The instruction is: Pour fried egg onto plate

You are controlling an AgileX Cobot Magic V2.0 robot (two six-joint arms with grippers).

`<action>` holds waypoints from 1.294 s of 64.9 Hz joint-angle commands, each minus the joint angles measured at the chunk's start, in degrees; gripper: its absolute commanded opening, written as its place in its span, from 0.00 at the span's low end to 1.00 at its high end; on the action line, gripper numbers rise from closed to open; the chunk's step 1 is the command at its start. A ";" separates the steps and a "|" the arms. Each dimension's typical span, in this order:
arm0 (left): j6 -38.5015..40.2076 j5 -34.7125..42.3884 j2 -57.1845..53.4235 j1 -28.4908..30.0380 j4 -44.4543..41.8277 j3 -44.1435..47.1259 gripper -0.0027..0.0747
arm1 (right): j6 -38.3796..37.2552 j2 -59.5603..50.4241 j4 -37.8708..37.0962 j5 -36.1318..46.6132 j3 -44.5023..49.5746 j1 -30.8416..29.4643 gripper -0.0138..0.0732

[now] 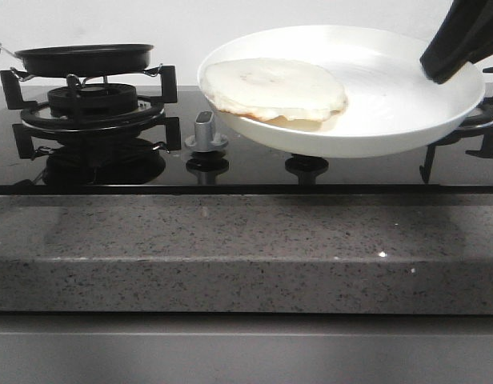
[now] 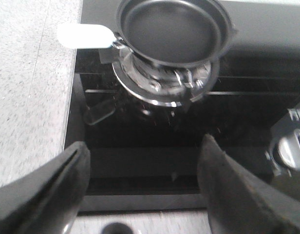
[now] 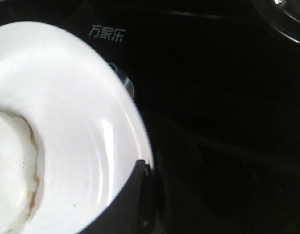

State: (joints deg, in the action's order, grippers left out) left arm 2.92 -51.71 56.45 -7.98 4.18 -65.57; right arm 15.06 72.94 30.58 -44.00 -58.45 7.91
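Gripping the far right rim of the plate (image 1: 374, 104), the right gripper (image 1: 454, 44) is seen clamped on it, one dark finger (image 3: 128, 204) lying over the white edge. The plate is held above the middle of the hob, tilted slightly. The fried egg (image 1: 274, 90) is seen lying in the plate's left part, against the rim. The left gripper (image 2: 142, 183) is held spread over the black glass hob (image 2: 155, 136), empty. The frying pan (image 1: 85, 58) is seated on the left burner.

Plate (image 3: 67, 122) partly outside right wrist view
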 commanded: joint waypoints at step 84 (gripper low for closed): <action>5.70 0.80 -9.38 -5.19 -10.86 8.83 0.63 | 0.03 -1.52 2.39 2.63 -1.66 -0.04 0.08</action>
State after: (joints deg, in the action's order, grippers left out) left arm 7.99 -54.37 46.94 -12.75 -6.73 -55.29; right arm 15.06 72.94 30.58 -44.00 -58.45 7.91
